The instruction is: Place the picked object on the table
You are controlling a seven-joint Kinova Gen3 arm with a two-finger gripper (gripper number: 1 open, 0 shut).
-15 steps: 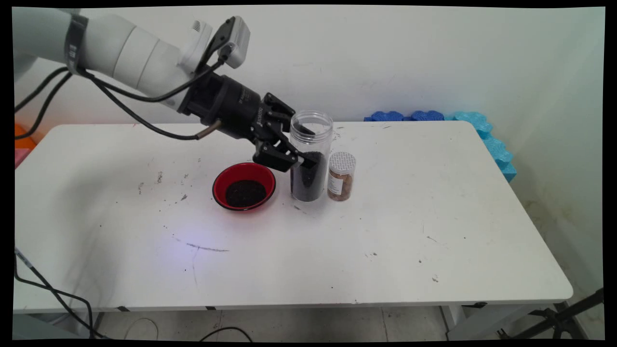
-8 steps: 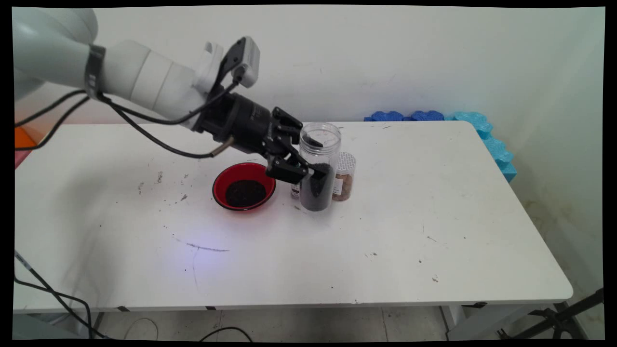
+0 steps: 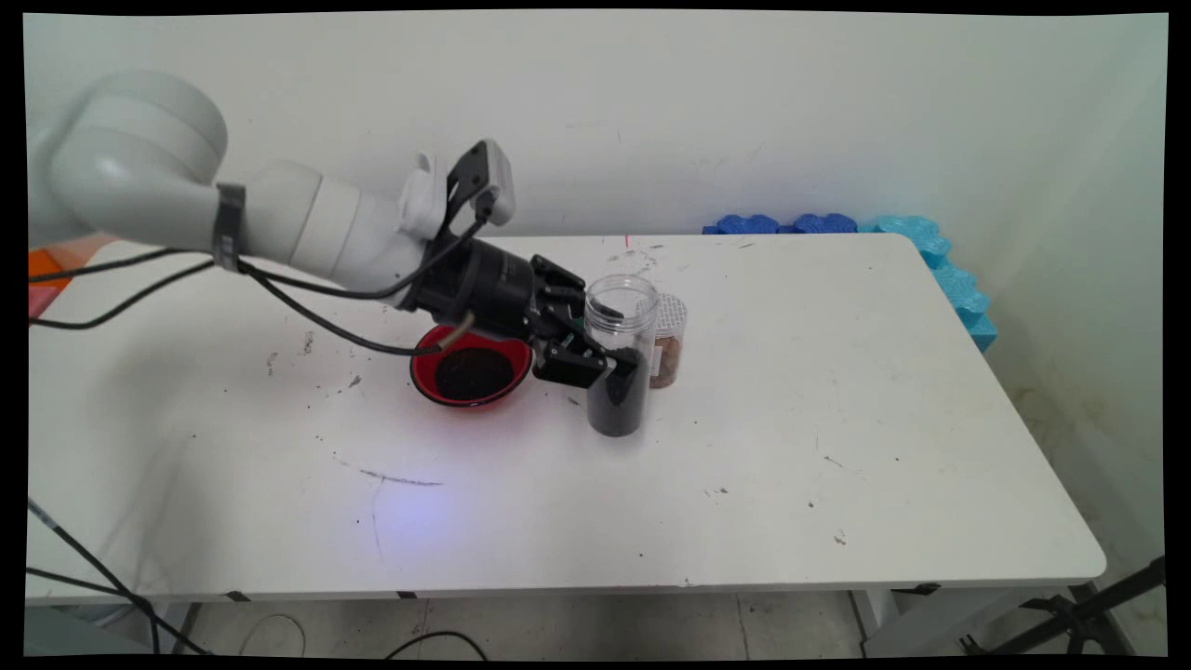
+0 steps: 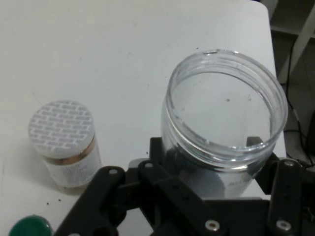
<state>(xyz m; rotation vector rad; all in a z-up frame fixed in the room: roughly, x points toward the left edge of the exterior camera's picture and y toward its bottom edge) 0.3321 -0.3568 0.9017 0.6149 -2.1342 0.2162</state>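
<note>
1. A white desk (image 3: 837, 484) is filling most of the main view, running back to a pale wall. Small dark specks and scuffs are lying scattered over its left half.

2. Toward the middle of the desk, somewhat nearer the far edge than the near one, a red bowl (image 3: 471, 369) is sitting with a heap of dark grains in it. The arm's black wrist is reaching over the bowl's far rim.

3. Just right of the bowl, the black gripper (image 3: 609, 361) is gripping a clear plastic jar (image 3: 619, 358). Its two fingers are clamped against opposite sides of the jar at about mid-height, one on the near side and one on the far side. The hand view confirms this, with the linkage wrapping round the jar's wall from both sides.

4. The jar is standing upright, its long axis vertical and its lidless mouth facing up. Its lower half is looking dark with grains like those in the bowl; its upper half is clear. Whether its base is resting on the desk or hanging just above it cannot be told.

5. Just right of and behind the jar, a small spice bottle (image 3: 666, 342) with a pale patterned cap and brownish contents is standing upright, very close to the jar.

6. Off the desk's far right corner, blue foam mats (image 3: 916, 244) are leaning by the wall.
</note>
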